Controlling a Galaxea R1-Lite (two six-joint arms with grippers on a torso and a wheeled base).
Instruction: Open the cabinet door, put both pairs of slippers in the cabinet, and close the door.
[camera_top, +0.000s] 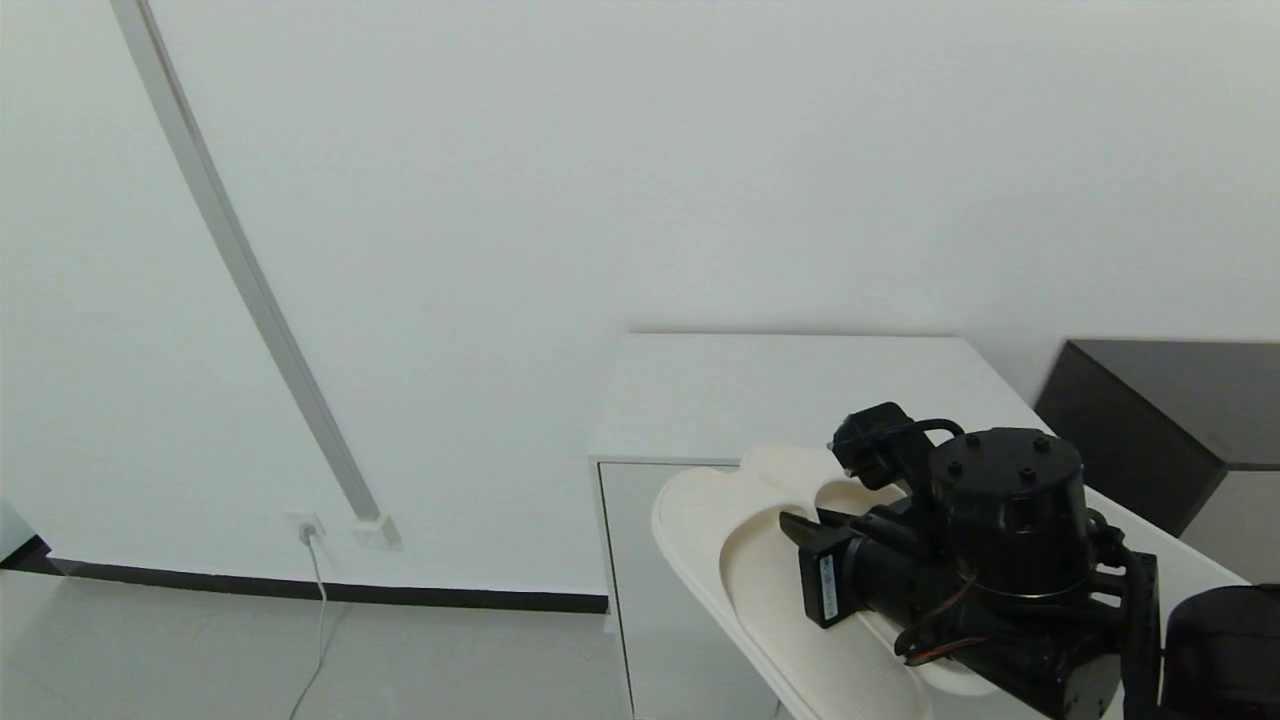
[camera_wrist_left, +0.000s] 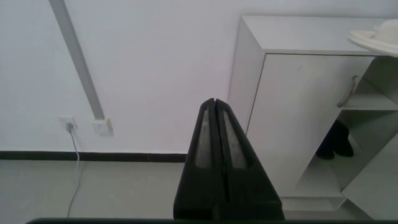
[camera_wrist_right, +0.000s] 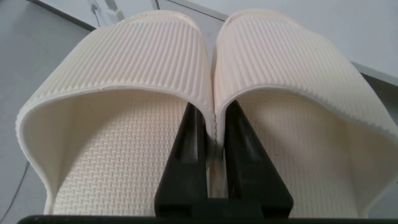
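Closest to you, the right gripper (camera_wrist_right: 214, 121) has its fingers closed on the cream pair of slippers (camera_wrist_right: 134, 74). The two fingers reach in from the open heel ends and clamp the two inner side walls together, so the slippers hang side by side with their ribbed straps up and toes pointing away from the wrist. In the head view the right arm comes in from the lower right with its wrist roughly level and turned toward the left. It holds the pair in the air, touching nothing else, in front of the white cabinet (camera_top: 780, 390) and about level with its top.

The left gripper (camera_wrist_left: 215, 112) has its fingers pressed flat together with nothing between them. It points out over the floor (camera_top: 200, 650) toward the wall and the cabinet's left side, well apart from the slippers.

Further off, the cabinet stands against the wall. From the left wrist view you see one door panel (camera_wrist_left: 298, 112) with a handle (camera_wrist_left: 350, 92) at its edge. Beside it the interior is open, showing a shelf (camera_wrist_left: 367, 102) and a dark pair of shoes (camera_wrist_left: 336, 142) on a lower level.

Beyond that, a grey conduit strip (camera_top: 240, 260) slants down the wall to a socket (camera_top: 305, 525) with a cord (camera_top: 320, 600) trailing to the floor. A dark cabinet (camera_top: 1150, 420) stands to the right of the white one.
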